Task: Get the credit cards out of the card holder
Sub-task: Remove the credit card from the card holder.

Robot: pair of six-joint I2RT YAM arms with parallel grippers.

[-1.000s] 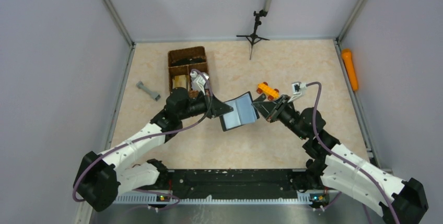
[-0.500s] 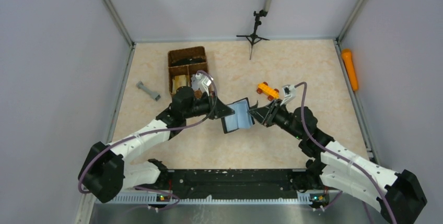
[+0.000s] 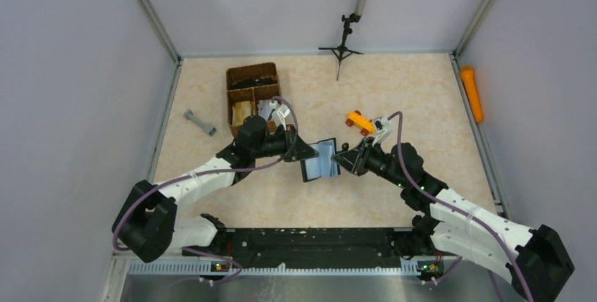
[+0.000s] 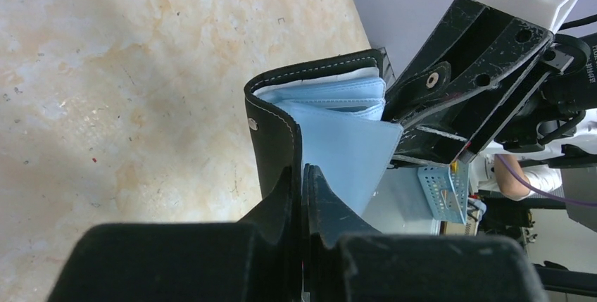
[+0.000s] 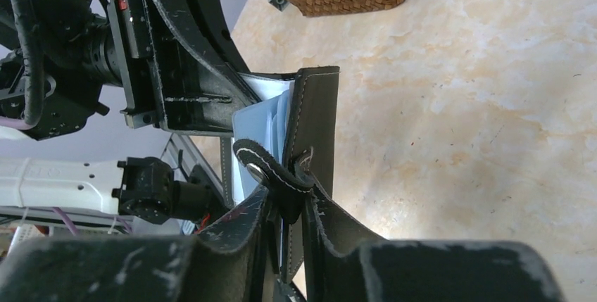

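The black card holder (image 3: 321, 162) hangs half open above the table centre, held between both grippers. Its pale blue inner leaves (image 4: 338, 140) show in the left wrist view; I cannot tell single cards apart. My left gripper (image 3: 303, 154) is shut on the left black cover (image 4: 276, 140), the one with a small snap stud. My right gripper (image 3: 343, 160) is shut on the right cover (image 5: 317, 119) at its snap strap (image 5: 271, 168). The two covers stand at a narrow angle, with the blue leaves fanned between them.
A brown wicker divided basket (image 3: 252, 94) stands at the back left, with a grey piece (image 3: 199, 122) to its left. An orange toy car (image 3: 360, 122) lies just behind the right gripper. A black tripod (image 3: 343, 45) stands at the back, and an orange cylinder (image 3: 472, 93) lies along the right wall.
Both grippers have moved down and slightly closer together, and the card holder has folded a little further. It has shifted slightly toward the near side.
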